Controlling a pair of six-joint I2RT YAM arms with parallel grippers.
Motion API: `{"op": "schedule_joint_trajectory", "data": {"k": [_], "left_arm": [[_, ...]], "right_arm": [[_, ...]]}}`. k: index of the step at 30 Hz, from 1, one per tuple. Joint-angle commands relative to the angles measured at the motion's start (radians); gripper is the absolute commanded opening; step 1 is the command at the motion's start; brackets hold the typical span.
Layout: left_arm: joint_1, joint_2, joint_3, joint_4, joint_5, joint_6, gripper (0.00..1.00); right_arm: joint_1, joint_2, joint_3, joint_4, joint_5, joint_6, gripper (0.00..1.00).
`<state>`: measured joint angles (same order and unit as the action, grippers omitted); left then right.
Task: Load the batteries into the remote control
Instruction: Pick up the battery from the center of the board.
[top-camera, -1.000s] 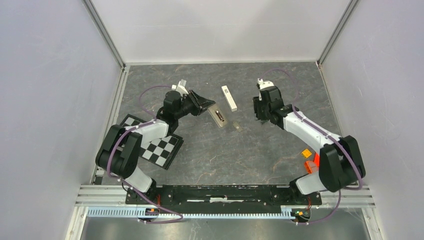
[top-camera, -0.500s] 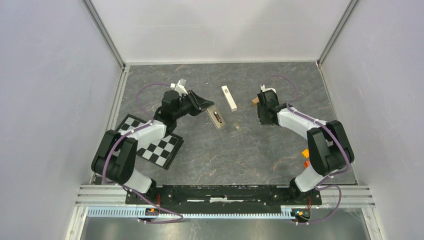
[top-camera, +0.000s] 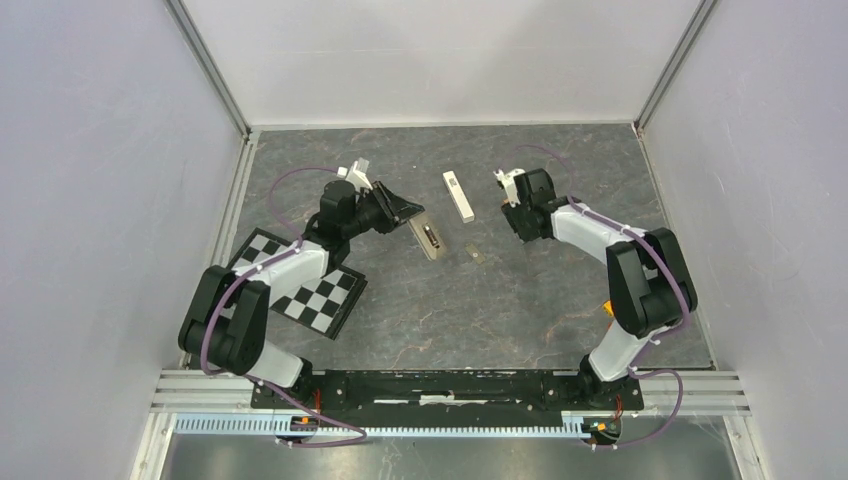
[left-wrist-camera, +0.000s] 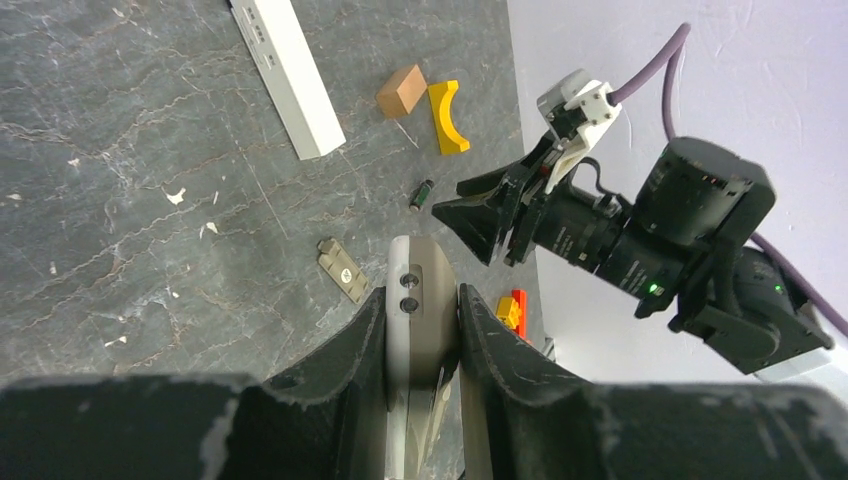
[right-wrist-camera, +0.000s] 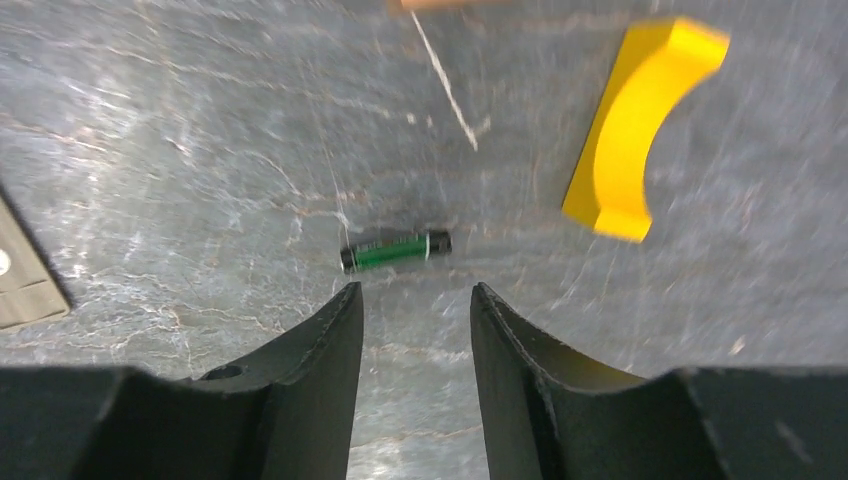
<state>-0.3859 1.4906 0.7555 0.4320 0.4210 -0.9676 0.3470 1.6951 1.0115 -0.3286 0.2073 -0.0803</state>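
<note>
The table (top-camera: 500, 300) is a dark grey, marbled surface, closed by pale walls (top-camera: 440, 60) on the left, the right and the far side. A black-and-white checkerboard (top-camera: 320, 295) lies on its left part.

The left arm (top-camera: 290, 265) reaches far and toward the centre. The left gripper (left-wrist-camera: 420, 300) pinches the remote control (left-wrist-camera: 418, 275) between its fingers, grey back up, at the centre of the table.

The right arm (top-camera: 600, 235) bends in from the right side. The right gripper (right-wrist-camera: 415, 300) points down over the table with its fingers spread and nothing between them. The green battery (right-wrist-camera: 394, 249) lies flat on the surface just beyond its fingertips.

A long white bar (left-wrist-camera: 288, 72) lies far of the remote control. A yellow curved piece (right-wrist-camera: 640, 130) lies to the right of the green battery, and a brown block (left-wrist-camera: 402, 90) sits just beside the yellow curved piece. A small grey plate (left-wrist-camera: 342, 270) lies near the remote control.
</note>
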Motion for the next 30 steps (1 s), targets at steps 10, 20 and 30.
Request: {"op": "schedule_joint_trajectory", "data": {"k": [10,20,30], "left_arm": [[0.019,-0.063,0.031,-0.025,0.035,0.072,0.02],[0.024,-0.056,0.035,-0.023,0.033,0.067,0.02],[0.024,-0.043,0.041,-0.023,0.036,0.059,0.02]], "right_arm": [[-0.007,0.134,0.231,-0.288,-0.189,-0.611,0.49],[-0.007,0.137,0.198,-0.274,-0.254,-0.746,0.50],[-0.030,0.190,0.219,-0.307,-0.247,-0.811,0.49]]}}
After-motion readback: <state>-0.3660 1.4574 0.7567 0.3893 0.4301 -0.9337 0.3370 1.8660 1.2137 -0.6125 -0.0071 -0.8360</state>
